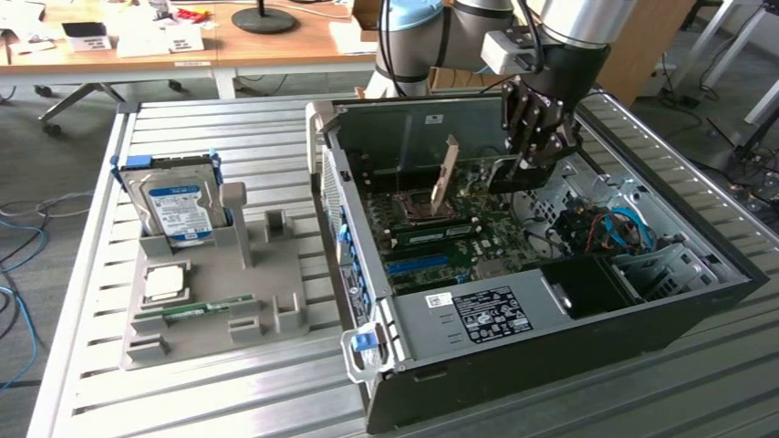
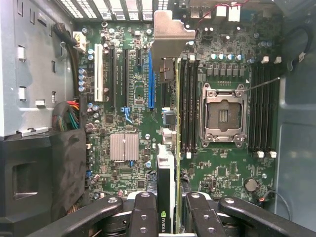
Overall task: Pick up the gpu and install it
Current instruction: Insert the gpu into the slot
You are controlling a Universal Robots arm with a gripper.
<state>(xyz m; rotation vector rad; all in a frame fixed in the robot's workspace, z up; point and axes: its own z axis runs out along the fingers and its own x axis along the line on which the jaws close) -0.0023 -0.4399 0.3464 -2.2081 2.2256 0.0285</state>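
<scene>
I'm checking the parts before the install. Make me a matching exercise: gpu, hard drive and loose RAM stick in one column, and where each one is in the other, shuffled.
1. gpu
2. hard drive
3. loose RAM stick

A. standing upright in the grey tray
B. lying flat on the grey tray
C. gripped by the claw over the motherboard

Pairs: 1-C, 2-A, 3-B.

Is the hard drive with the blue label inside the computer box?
No, the hard drive stands in the grey holder beside the computer case.
</scene>
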